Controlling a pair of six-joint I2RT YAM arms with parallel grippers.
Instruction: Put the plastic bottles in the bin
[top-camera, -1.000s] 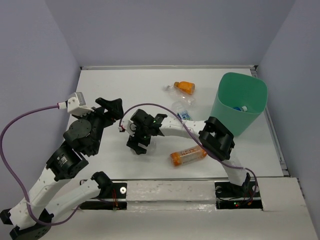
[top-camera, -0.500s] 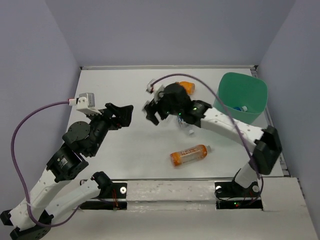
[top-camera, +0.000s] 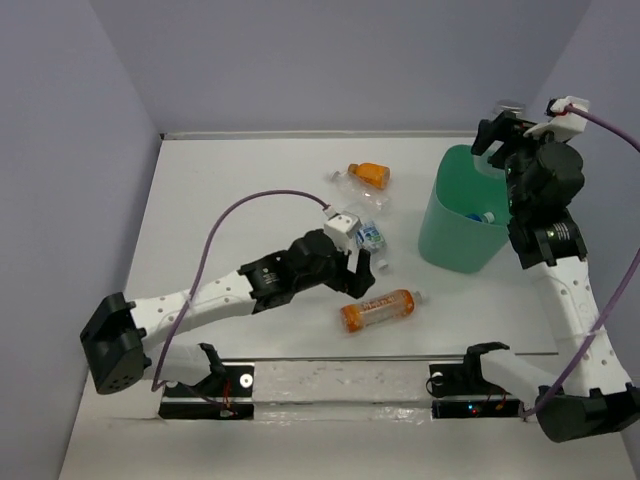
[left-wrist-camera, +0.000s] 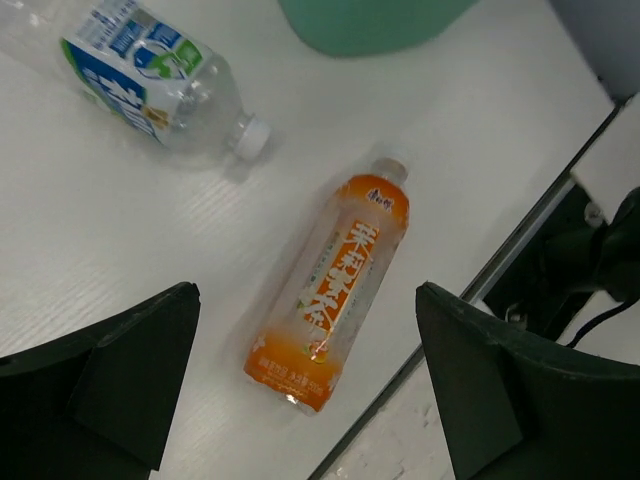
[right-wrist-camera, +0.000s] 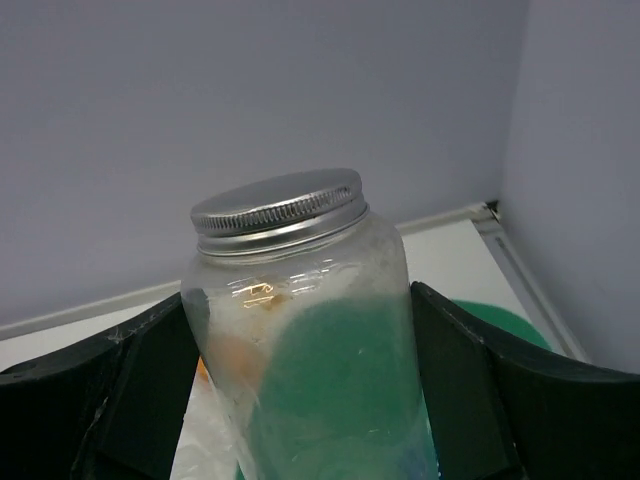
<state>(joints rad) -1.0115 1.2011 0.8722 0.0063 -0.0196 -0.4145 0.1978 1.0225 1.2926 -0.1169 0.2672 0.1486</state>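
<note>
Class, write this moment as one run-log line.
right gripper: holds clear bottle above bin | left gripper: open above orange bottle

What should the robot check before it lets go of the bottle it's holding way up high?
1. Grip: the right gripper has the clear silver-lidded bottle between its fingers: ok.
2. Bottle lined up over the bin: green shows through the bottle, but whether it hangs right above the opening: cannot tell.
3. Bin standing upright, mouth facing up: ok.
4. Room inside: only a blue-capped bottle shows in there: ok.
5. Other arm ready: the left gripper is open, with the orange bottle lying on its side below, between the fingers: ok.
</note>
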